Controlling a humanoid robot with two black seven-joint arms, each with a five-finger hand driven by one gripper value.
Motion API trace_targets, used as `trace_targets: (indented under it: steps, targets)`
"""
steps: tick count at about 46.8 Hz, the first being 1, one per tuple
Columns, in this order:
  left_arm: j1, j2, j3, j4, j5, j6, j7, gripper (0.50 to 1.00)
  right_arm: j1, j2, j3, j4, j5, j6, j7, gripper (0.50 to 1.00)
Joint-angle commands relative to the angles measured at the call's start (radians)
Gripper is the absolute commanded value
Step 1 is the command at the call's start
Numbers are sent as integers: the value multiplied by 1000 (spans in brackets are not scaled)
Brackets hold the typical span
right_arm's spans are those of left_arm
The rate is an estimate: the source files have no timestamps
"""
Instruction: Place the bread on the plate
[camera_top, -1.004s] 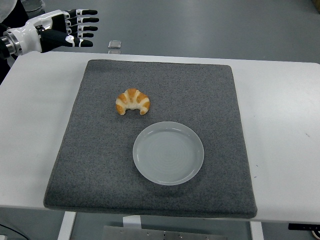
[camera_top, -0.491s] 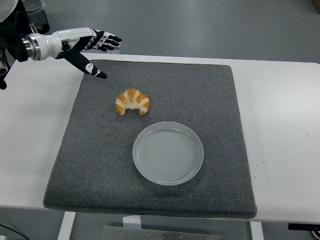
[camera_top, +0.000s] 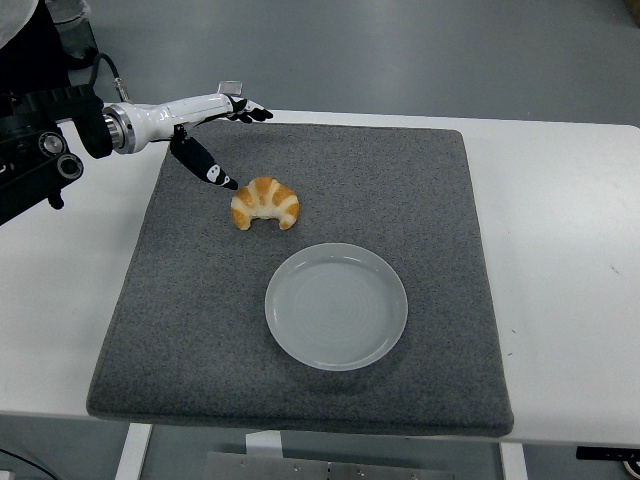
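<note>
Since a moment ago the left hand (camera_top: 212, 135) has swung in from the far left corner and dropped lower, so that it now reaches over the back left part of the grey mat (camera_top: 180, 330). Its fingers (camera_top: 250, 112) are spread and hold nothing; the thumb points down and forward, its black tip just beside the left end of the bread (camera_top: 266, 203), though from here I cannot tell whether it touches. The other fingertips stretch out along the mat's far edge.

The bread, a golden croissant with its horns curling toward the near side, has not shifted. It lies on the mat, left of centre and toward the back. The plate (camera_top: 336, 306), pale and round, sits on the mat in front of it and a little to the right, near the bread but apart from it, with nothing on it.

The mat covers most of the white worktop (camera_top: 560, 260). A small clear object (camera_top: 231, 88) sits at the worktop's far edge, behind the hand.
</note>
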Motion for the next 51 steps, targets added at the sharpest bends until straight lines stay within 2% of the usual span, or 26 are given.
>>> trace_targets:
  steps: [1,20,26,36,43,51]
  targets:
    - [2,-21,22,2,9,32,-1,996,0,0,0,0,0,0,0,930]
    - [11,-81,143,32,24,198,1,994,0,0,0,0,0,-1,0,932]
    - [32,-117,151,58,53,223,1,994,0,0,0,0,0,-1,0,930]
    - [54,-162,151,118,88,230,1,994,0,0,0,0,0,0,0,932]
    - [60,-183,151,140,90,279,1,994,0,0,0,0,0,0,0,930]
    - [60,-191,153,149,88,270,1,988,0,0,0,-1,0,0,0,930]
